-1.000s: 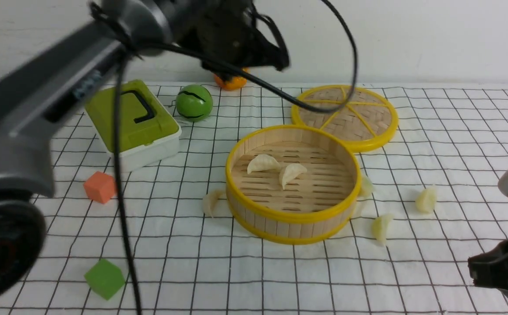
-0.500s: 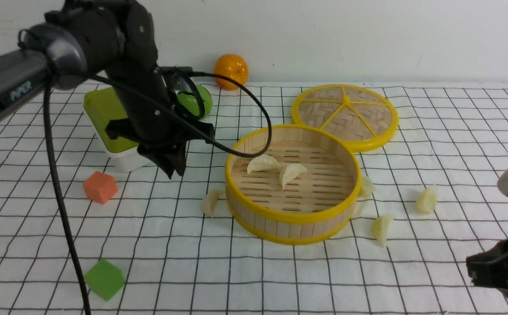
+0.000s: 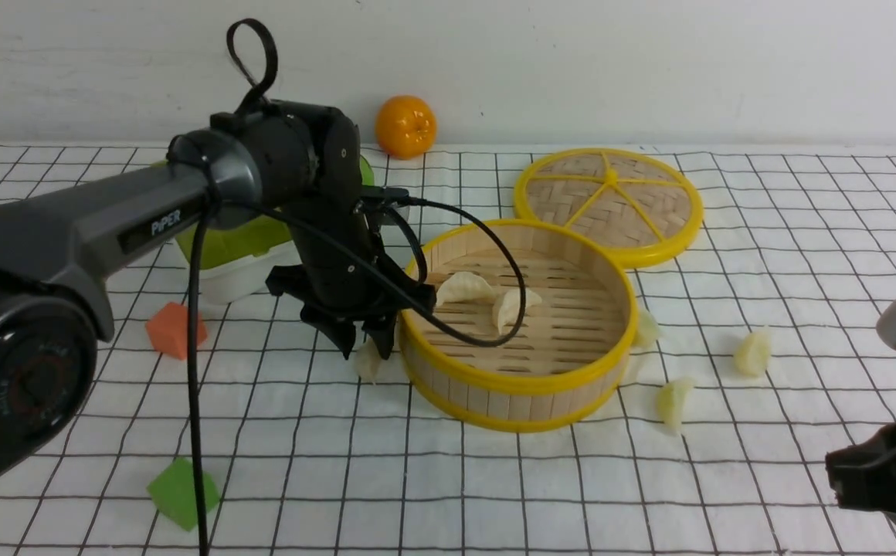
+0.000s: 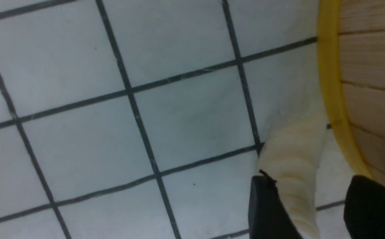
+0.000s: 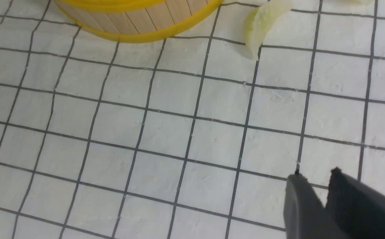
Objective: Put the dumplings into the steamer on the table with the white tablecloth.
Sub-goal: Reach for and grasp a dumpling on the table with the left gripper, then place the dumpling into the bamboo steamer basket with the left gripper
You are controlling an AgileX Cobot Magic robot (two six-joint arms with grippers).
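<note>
White gridded tablecloth [image 3: 301, 494] beneath steamer [image 3: 514, 390]; pale wall [image 3: 649, 69] behind; left end effector [image 3: 367, 347] spread.

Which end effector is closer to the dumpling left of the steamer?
Left. The left end effector is right at that dumpling; the right one is far across, beyond the steamer.
</note>
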